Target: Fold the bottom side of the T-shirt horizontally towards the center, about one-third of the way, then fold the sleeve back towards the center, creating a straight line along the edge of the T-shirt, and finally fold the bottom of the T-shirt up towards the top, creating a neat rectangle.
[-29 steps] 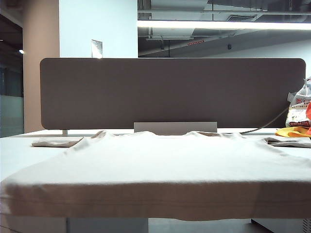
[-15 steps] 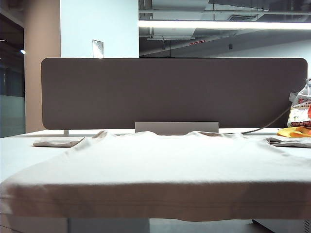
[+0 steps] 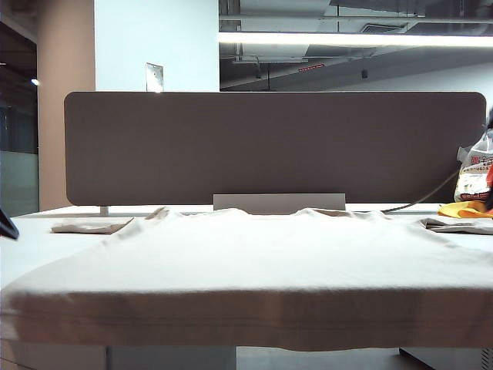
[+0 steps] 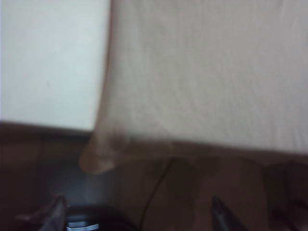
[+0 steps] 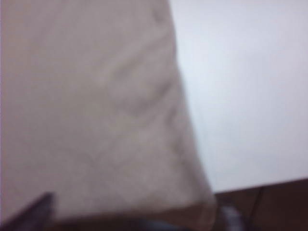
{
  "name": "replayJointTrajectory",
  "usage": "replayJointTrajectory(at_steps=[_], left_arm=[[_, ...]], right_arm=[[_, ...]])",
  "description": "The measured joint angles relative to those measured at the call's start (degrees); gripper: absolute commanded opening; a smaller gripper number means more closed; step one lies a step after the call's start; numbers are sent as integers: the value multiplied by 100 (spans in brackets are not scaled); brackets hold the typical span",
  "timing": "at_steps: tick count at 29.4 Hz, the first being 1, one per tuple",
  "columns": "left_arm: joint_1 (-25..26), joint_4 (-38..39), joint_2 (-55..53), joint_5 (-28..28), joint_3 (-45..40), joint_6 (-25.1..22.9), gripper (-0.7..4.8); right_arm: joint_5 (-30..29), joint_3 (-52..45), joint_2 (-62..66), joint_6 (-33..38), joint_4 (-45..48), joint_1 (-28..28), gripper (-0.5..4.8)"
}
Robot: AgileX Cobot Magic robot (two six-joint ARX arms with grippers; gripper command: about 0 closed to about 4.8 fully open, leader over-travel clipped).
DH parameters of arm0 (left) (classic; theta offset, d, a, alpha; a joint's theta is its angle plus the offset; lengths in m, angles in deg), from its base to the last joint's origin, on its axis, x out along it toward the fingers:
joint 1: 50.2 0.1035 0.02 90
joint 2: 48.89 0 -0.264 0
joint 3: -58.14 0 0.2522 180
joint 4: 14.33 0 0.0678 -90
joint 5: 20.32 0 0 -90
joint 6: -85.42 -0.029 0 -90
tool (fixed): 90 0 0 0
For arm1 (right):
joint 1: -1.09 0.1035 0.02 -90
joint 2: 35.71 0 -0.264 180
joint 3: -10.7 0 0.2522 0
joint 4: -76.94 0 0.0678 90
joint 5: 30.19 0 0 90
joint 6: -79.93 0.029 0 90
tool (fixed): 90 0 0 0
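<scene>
Left gripper (image 4: 136, 211) and right gripper (image 5: 137, 208): jaws apparently wide, blurred, holding nothing, above the flat, unfolded beige-cream cotton T-shirt (image 3: 254, 262) on the white table (image 3: 31, 243).

The T-shirt (image 3: 254, 262) is plain beige-cream; the bottom side of the T-shirt (image 3: 246, 320) shows faint parallel stitch lines in a darker tan. The table (image 3: 31, 231) is white. Behind stands a grey-brown panel (image 3: 269, 146). At the table's far right corner lie a yellow-orange cloth (image 3: 464, 209) and a white bag (image 3: 474, 173) with red print.
</scene>
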Motion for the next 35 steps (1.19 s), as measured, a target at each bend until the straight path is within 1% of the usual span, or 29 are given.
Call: replayJointTrajectory(at_steps=[2, 5, 10, 15, 18, 24, 27, 32, 35], left_arm=[[0, -107, -278, 107, 0, 17, 383], [0, -127, -479, 131, 0, 31, 383], [2, -160, -673, 107, 0, 31, 382], [4, -514, -992, 26, 0, 24, 382], [2, -824, -1294, 26, 4, 9, 382], [2, -1464, -2153, 28, 22, 4, 382], [2, -1775, -2634, 44, 55, -13, 382], [2, -1906, -3386, 142, 356, -214, 382], [4, -2006, -3639, 149, 522, -275, 382]], right_arm=[[-280, 0, 343, 24, -44, -105, 474], [-533, -2, 739, 26, -55, -315, 474], [-564, -2, 894, 26, -57, -680, 473], [-577, -26, 898, 26, -42, -933, 471], [-621, -72, 935, 26, -37, -984, 470], [-754, -96, 1097, 24, -55, -979, 430], [-817, -96, 1172, 24, -50, -977, 430], [-940, -96, 1287, 24, -42, -977, 430], [-964, -96, 1412, 24, -46, -975, 430]])
